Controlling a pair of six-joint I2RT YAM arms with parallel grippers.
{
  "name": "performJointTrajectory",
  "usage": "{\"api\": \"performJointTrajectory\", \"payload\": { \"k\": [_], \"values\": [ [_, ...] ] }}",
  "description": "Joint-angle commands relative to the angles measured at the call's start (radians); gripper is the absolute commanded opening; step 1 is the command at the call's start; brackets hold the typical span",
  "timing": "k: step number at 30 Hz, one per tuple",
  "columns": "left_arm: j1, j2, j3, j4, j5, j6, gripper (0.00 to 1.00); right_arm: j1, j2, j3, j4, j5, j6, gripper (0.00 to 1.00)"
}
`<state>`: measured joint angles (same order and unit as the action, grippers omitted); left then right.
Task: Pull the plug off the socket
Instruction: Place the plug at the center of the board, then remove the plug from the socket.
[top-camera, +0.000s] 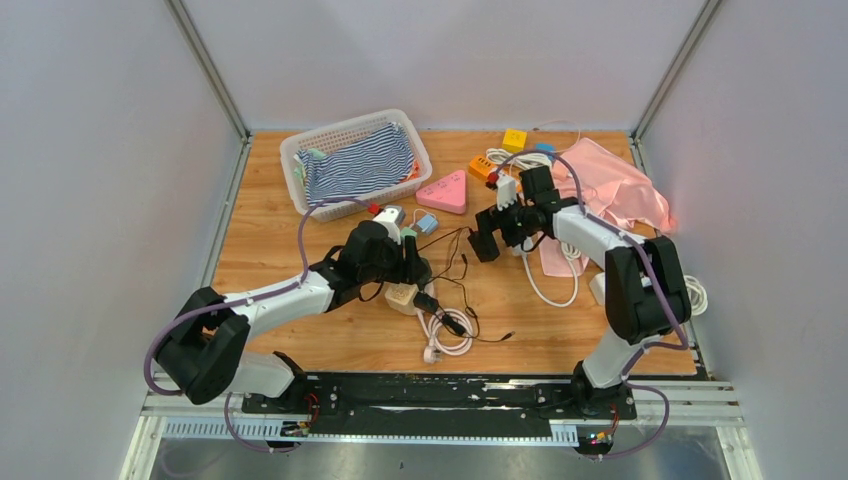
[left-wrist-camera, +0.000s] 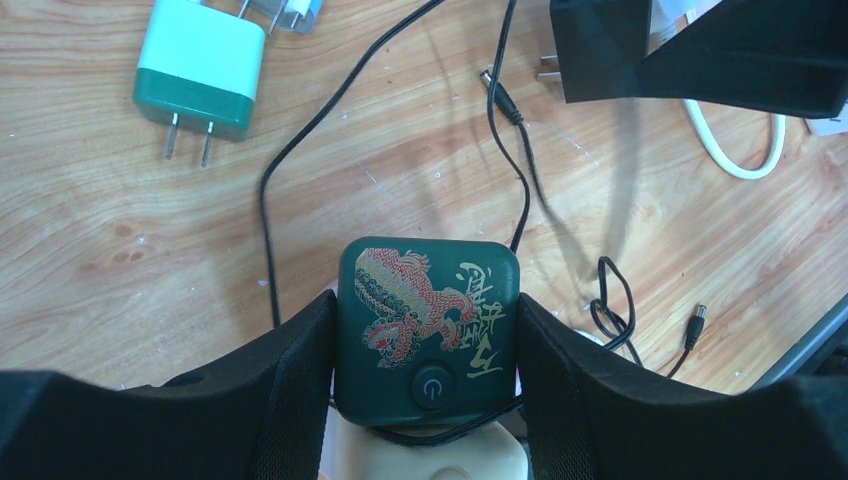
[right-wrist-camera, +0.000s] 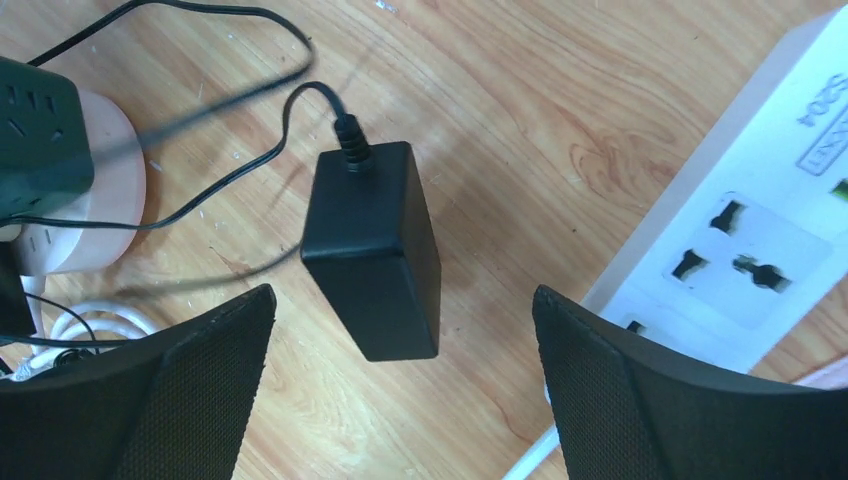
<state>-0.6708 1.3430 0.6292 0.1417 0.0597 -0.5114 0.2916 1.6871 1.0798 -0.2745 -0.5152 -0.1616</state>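
Note:
The socket (left-wrist-camera: 428, 320) is a dark green cube with a dragon print and a power button, held up off the table. My left gripper (left-wrist-camera: 425, 305) is shut on it, with one finger pressed against each side. The plug (right-wrist-camera: 375, 262) is a black adapter block with a thin black cable. It lies between the wide-spread fingers of my open right gripper (right-wrist-camera: 402, 300) and touches neither. In the left wrist view the plug (left-wrist-camera: 600, 45) shows bare prongs, away from the socket. In the top view my right gripper (top-camera: 495, 232) is right of the left gripper (top-camera: 405, 262).
A white power strip (right-wrist-camera: 745, 240) lies just right of the right gripper. A green-and-white charger (left-wrist-camera: 200, 65) and loose black cables (left-wrist-camera: 520, 150) lie beyond the socket. A white basket with striped cloth (top-camera: 355, 160), a pink triangle (top-camera: 445, 192) and pink cloth (top-camera: 615, 185) sit further back.

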Motion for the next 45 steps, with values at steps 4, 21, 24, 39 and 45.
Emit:
{"api": "performJointTrajectory", "payload": {
  "k": [4, 21, 24, 39, 45],
  "values": [
    [0.007, -0.015, 0.02, -0.017, 0.004, 0.012, 0.16, -0.013, -0.176, 0.013, -0.062, 0.059, -0.116, 0.99],
    [0.01, -0.081, 0.066, -0.024, 0.044, 0.002, 0.54, 0.056, -0.468, -0.16, -0.269, -0.712, -0.682, 0.99],
    [0.011, -0.099, 0.074, -0.039, 0.032, 0.012, 0.6, 0.075, -0.483, -0.181, -0.27, -0.702, -0.711, 1.0],
    [0.022, -0.164, 0.073, -0.118, -0.001, 0.066, 0.73, 0.248, -0.444, -0.209, -0.219, -0.496, -0.713, 1.0],
    [0.022, -0.326, -0.029, -0.117, 0.037, 0.1, 0.74, 0.322, -0.422, -0.224, -0.155, -0.365, -0.659, 0.99]
  ]
}}
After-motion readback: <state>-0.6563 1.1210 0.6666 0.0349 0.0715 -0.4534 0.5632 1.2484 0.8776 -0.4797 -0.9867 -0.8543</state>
